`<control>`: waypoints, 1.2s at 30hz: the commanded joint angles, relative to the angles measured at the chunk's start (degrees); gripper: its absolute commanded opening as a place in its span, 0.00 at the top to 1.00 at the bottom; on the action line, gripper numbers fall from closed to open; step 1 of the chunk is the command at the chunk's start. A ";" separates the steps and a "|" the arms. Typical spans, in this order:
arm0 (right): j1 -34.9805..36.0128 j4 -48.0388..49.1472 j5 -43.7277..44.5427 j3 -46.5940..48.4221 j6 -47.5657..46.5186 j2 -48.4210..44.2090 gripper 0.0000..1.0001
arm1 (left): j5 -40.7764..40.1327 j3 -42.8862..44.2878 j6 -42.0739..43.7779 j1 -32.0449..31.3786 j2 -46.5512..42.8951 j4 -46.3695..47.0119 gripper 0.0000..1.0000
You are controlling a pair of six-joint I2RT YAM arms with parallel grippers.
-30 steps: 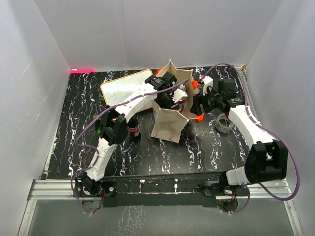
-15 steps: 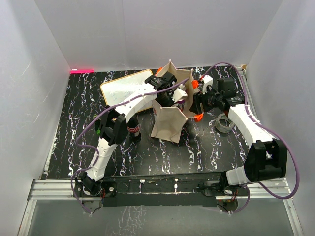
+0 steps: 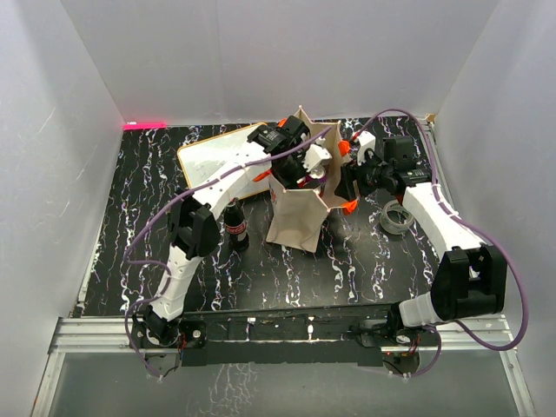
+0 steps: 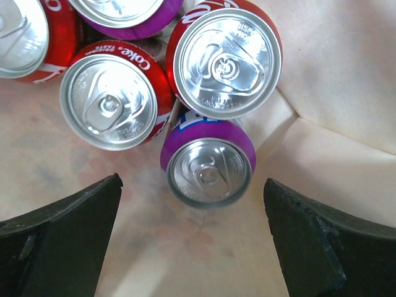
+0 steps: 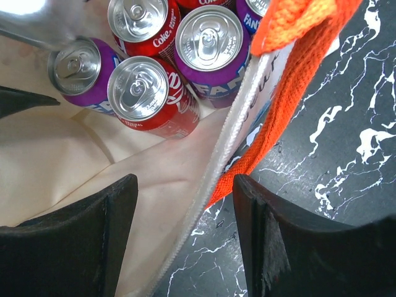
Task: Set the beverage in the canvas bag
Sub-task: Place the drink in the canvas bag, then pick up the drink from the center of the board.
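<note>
The canvas bag stands upright mid-table, beige with orange handles. Several beverage cans stand inside it. In the left wrist view a purple can sits straight below my left gripper, beside two red Coke cans. The left gripper is inside the bag's mouth, open wide and holding nothing. My right gripper is open and straddles the bag's right rim, one finger inside and one outside. Gaps show on both sides of the fabric.
A dark Coke drink stands on the black marbled table beside the left arm. A white board with an orange-brown frame lies at the back left. A roll of clear tape lies right of the bag.
The left gripper has opened wide and lifted up a little inside the bag, leaving the purple can standing inside. The right arm has stayed where it was.
</note>
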 commanded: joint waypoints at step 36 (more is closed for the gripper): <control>0.65 -0.22 3.78 13.02 5.76 5.27 0.35 | -6.89 1.90 -2.48 13.85 -30.25 -3.00 0.07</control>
